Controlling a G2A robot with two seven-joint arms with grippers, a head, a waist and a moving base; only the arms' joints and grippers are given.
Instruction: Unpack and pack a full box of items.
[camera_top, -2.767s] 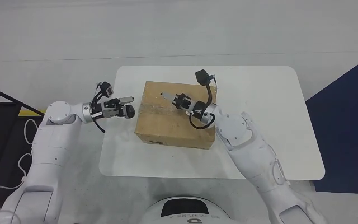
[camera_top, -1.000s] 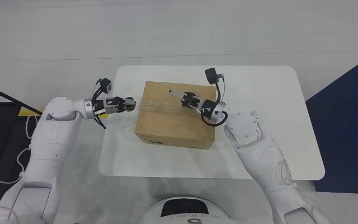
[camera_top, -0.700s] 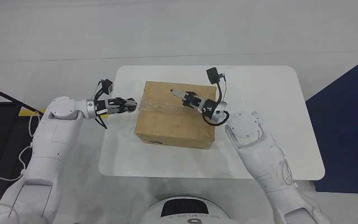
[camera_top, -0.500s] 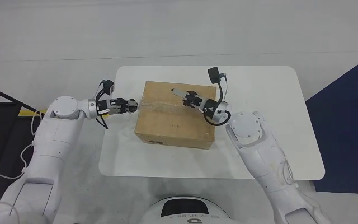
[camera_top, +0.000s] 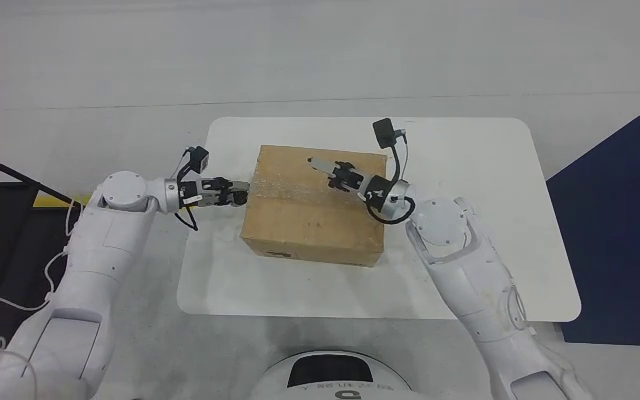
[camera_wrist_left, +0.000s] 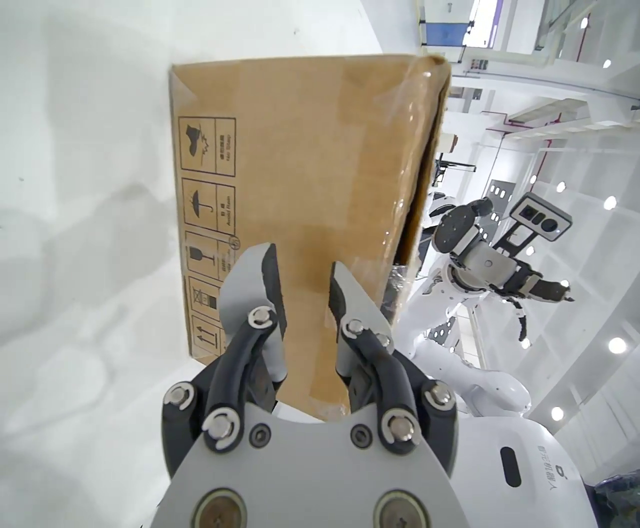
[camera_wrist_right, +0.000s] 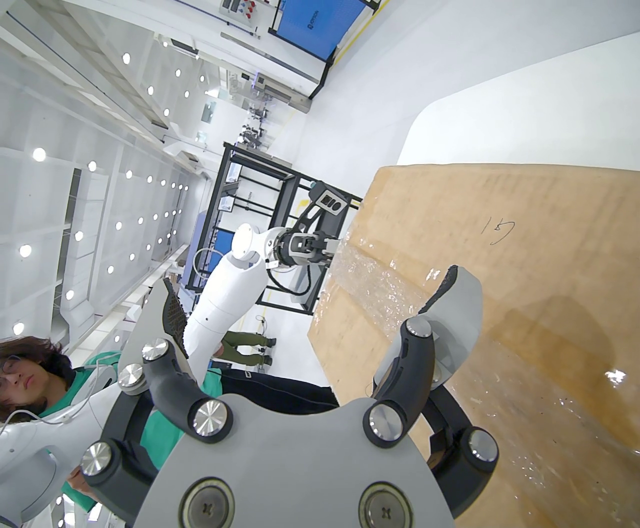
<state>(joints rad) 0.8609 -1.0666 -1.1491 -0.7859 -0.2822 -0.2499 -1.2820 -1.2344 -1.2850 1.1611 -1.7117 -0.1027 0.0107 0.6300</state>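
Overhead and near wrist cameras share the box (camera_top: 300, 225).

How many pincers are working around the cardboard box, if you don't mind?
2. The left pincer is beside the box, at its side wall; the right pincer is over its taped top.

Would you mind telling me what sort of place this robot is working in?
Probably a robotics lab or test hall: a white table bearing a taped box, rows of round ceiling lights high overhead, and a black metal rack in the room behind.
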